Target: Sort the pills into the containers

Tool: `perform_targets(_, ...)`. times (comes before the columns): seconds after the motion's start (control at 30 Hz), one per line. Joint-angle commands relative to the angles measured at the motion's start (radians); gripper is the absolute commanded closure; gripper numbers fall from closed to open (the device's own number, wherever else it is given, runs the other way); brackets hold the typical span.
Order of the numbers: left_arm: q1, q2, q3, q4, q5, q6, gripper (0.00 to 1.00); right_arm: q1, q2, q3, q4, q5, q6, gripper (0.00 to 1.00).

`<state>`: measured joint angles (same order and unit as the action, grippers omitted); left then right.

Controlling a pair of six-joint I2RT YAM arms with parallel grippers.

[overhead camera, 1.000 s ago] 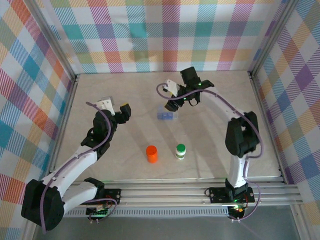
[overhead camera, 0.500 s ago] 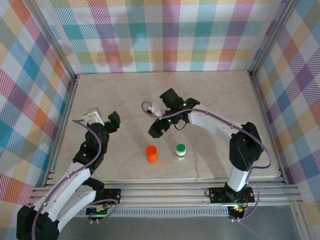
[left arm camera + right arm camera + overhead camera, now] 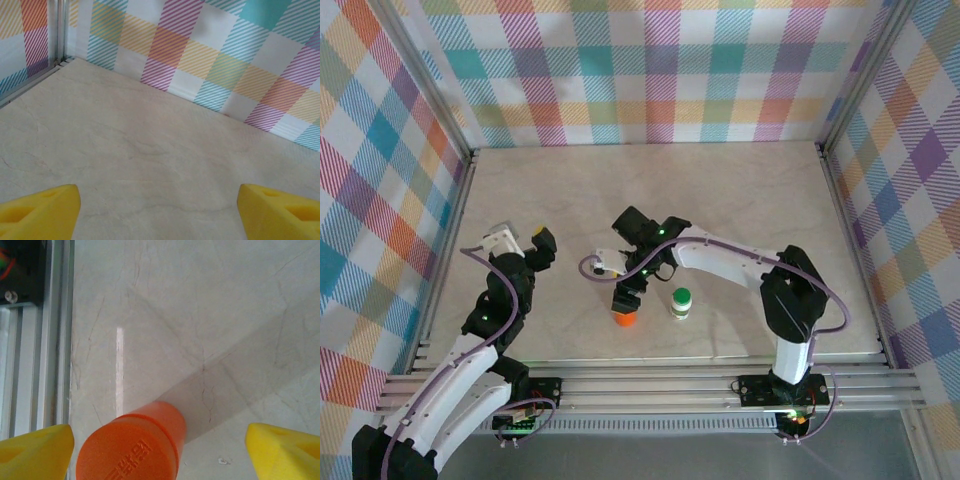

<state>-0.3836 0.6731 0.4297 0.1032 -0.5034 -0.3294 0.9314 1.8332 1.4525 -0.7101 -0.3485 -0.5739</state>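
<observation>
The right gripper (image 3: 626, 298) hung directly over the orange bottle (image 3: 129, 450), which stood upright toward the near edge of the tabletop (image 3: 750, 190), about mid-width. Its yellow fingers (image 3: 35, 452) were spread wide either side of the cap, apparently clear of it. A green-capped bottle (image 3: 681, 302) stood just right of the orange one. The left gripper (image 3: 542, 243), likewise spread and empty, hovered toward the left edge.

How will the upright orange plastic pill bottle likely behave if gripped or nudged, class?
The orange plastic pill bottle stands upright, taller than wide, so a nudge may tip it. Being round, it would probably roll once down. Its smooth, rigid-looking wall could slip between the right gripper's open fingers.
</observation>
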Motion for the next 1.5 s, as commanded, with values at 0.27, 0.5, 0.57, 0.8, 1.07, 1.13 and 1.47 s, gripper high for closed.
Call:
perform_targets(0.27,-0.005,0.006,-0.018,0.007,-0.009,-0.011,0.18,0.044,0.084,0.015,-0.08,0.057,-0.11,0.13)
perform_targets(0.5,-0.005,0.021,-0.021,0.021,-0.002,-0.008,0.18,0.044,0.069,0.011,-0.076,0.063,-0.129,0.42)
perform_targets(0.57,-0.005,0.033,-0.013,0.029,0.0,-0.004,0.18,0.036,0.054,0.011,-0.072,0.055,-0.129,0.47)
perform_targets(0.8,-0.005,0.146,0.06,0.09,0.043,-0.006,0.18,-0.109,-0.04,0.02,-0.04,0.009,0.004,0.61)
perform_targets(1.07,-0.006,0.5,0.292,0.225,0.476,0.194,0.21,-0.393,-0.187,0.02,0.091,-0.066,0.333,0.73)
perform_targets(1.13,-0.006,0.575,0.332,0.27,0.66,0.321,0.21,-0.425,-0.202,0.025,0.098,-0.118,0.341,0.73)
perform_targets(1.47,0.004,0.834,0.508,0.158,1.392,0.916,0.16,-0.504,-0.227,0.086,0.015,-0.358,0.013,0.7)
